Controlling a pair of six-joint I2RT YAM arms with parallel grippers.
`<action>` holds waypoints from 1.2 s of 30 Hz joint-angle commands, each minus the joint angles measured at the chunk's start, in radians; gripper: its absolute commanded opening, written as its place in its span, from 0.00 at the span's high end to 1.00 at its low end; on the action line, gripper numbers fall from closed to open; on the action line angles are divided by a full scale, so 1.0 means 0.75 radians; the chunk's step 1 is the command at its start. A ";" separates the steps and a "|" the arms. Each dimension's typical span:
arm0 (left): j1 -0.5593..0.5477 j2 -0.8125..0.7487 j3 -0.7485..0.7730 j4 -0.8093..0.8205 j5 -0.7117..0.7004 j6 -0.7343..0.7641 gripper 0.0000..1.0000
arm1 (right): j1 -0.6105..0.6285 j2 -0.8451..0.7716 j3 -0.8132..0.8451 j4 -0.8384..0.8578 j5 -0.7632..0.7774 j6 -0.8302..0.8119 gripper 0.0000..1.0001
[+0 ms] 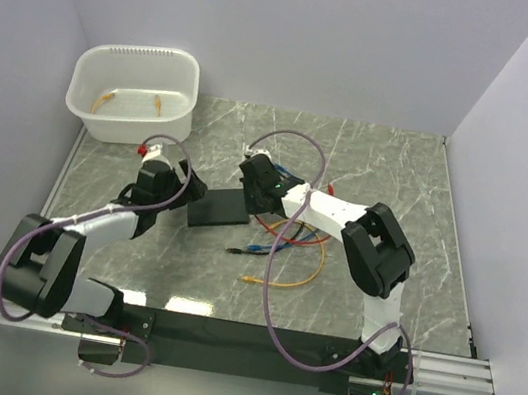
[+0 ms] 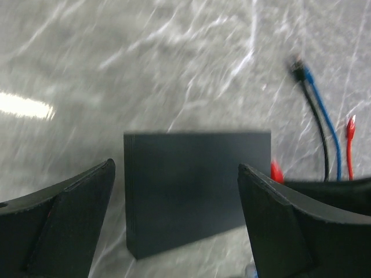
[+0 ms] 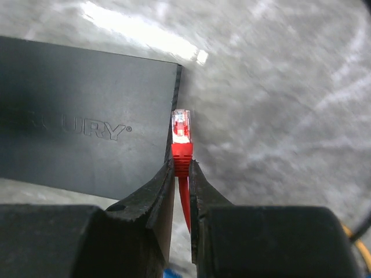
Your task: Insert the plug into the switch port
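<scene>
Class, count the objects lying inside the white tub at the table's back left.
2, both in the tub: the left orange piece toward its left side, the other orange piece toward its right side. Both are too small to identify; the near wall could hide more.

The top view looks down from above and behind the arm bases at the bottom of the frame, taking in the whole surface (image 1: pixel 400 170). The left wrist view looks down, close, past its left gripper (image 2: pixel 175 168) onto the switch (image 2: pixel 197 185) at lower centre. The right wrist view sits nearer still, facing along the right gripper (image 3: pixel 181 165) and plug (image 3: pixel 181 130). All three views share the switch.
</scene>
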 commanded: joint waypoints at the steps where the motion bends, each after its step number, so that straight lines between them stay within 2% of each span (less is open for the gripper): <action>1: 0.003 -0.128 -0.066 -0.057 -0.035 -0.088 0.07 | 0.041 0.067 0.140 0.006 -0.064 -0.045 1.00; 9: 0.003 -0.344 -0.197 -0.147 0.020 -0.176 0.06 | 0.098 0.218 0.354 0.000 -0.201 -0.075 1.00; 11: 0.003 -0.383 -0.204 -0.202 0.027 -0.191 0.06 | 0.119 0.251 0.402 0.000 -0.183 -0.092 1.00; 15: 0.003 -0.528 -0.185 -0.313 0.045 -0.201 0.06 | 0.117 0.298 0.490 -0.100 -0.013 -0.096 1.00; 18: 0.003 -0.621 -0.175 -0.332 0.007 -0.185 0.03 | 0.080 0.221 0.410 -0.102 0.106 -0.096 1.00; 22: 0.005 -0.656 -0.212 -0.185 -0.047 -0.133 0.01 | 0.037 0.026 0.196 0.028 0.190 -0.090 1.00; 25: 0.019 -0.580 -0.192 -0.054 -0.045 -0.080 0.01 | 0.043 -0.094 0.079 0.049 0.206 -0.090 1.00; 28: 0.056 -0.441 -0.126 0.030 -0.027 -0.033 0.01 | 0.080 -0.207 -0.052 0.106 0.126 -0.078 1.00; 30: 0.186 -0.299 -0.112 0.099 0.065 -0.055 0.01 | 0.127 -0.272 -0.144 0.141 0.057 -0.067 1.00; 31: 0.294 -0.245 -0.122 0.146 0.217 -0.080 0.01 | 0.145 -0.291 -0.173 0.178 0.047 -0.063 1.00; 32: 0.334 -0.192 -0.126 0.266 0.270 -0.121 0.01 | 0.168 -0.305 -0.197 0.196 0.036 -0.055 1.00; 33: 0.344 -0.084 -0.126 0.310 0.323 -0.127 0.01 | 0.200 -0.326 -0.234 0.215 0.004 -0.047 1.00; 34: 0.403 -0.038 -0.114 0.351 0.370 -0.121 0.01 | 0.221 -0.328 -0.244 0.233 -0.007 -0.039 1.00; 36: 0.414 0.058 -0.095 0.405 0.389 -0.080 0.01 | 0.262 -0.316 -0.253 0.237 -0.019 -0.016 1.00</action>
